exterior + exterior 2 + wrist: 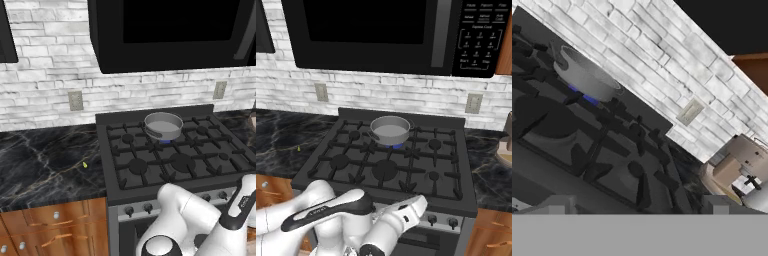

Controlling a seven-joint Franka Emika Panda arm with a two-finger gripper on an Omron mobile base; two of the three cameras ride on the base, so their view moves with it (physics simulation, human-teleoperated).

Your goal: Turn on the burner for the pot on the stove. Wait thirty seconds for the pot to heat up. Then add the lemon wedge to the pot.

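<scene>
Blue glow noted at the burner (pixel 165 141) under the pot (pixel 163 125), back centre of the stove (pixel 200 150).
Lemon wedge (pixel 85 164) located on the counter (pixel 40 160), left of the stove, well apart from the pot.
Gripper (pixel 639 207) logged as released: tips wide apart, nothing between them, low at the stove's front edge.

Risks, as judgement:
- Wedge tiny, tapered, probably slick; likely to squirt out or skid on the polished stone under a skewed pinch.
- Long carry over raised grate prongs; risk of a drop between the bars, near the flame.
- Shallow pot, short side handle; possible nudge off the burner from a low approach.

Materials:
- Pot: grey metal, straight-sided, pale inside.
- Grates: black, matte, ridged.
- Counter: dark veined marble, glossy.
- Wall (pixel 45 75): pale rough brick.
</scene>
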